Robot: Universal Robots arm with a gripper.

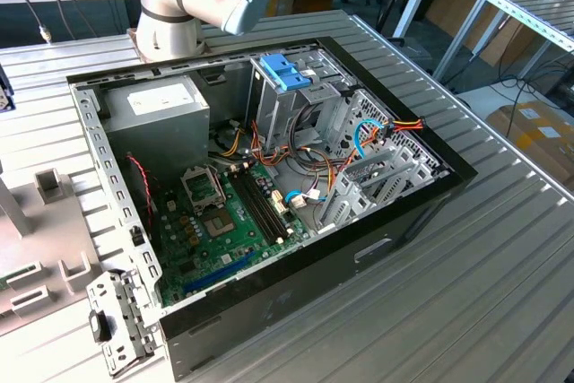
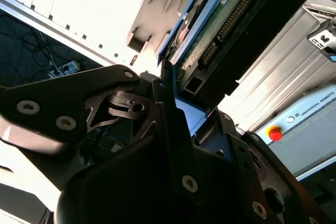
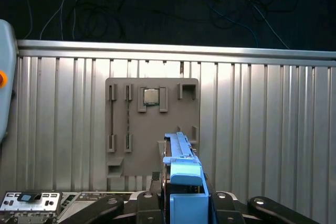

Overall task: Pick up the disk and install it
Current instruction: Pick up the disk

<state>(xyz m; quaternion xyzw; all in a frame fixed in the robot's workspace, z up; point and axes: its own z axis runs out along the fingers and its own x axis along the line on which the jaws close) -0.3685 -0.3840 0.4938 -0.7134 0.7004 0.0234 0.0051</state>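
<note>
The black gripper [image 3: 184, 205] squeezes tight on the flat dark metal disk [image 2: 231, 24] in its blue plastic frame, holding it on its edge. In the first wrist view, a grey plastic tray [image 3: 152, 124] lies past the disk on the ribbed silver table [image 3: 262, 119]. The open black computer case [image 1: 269, 177] sits apart.
</note>
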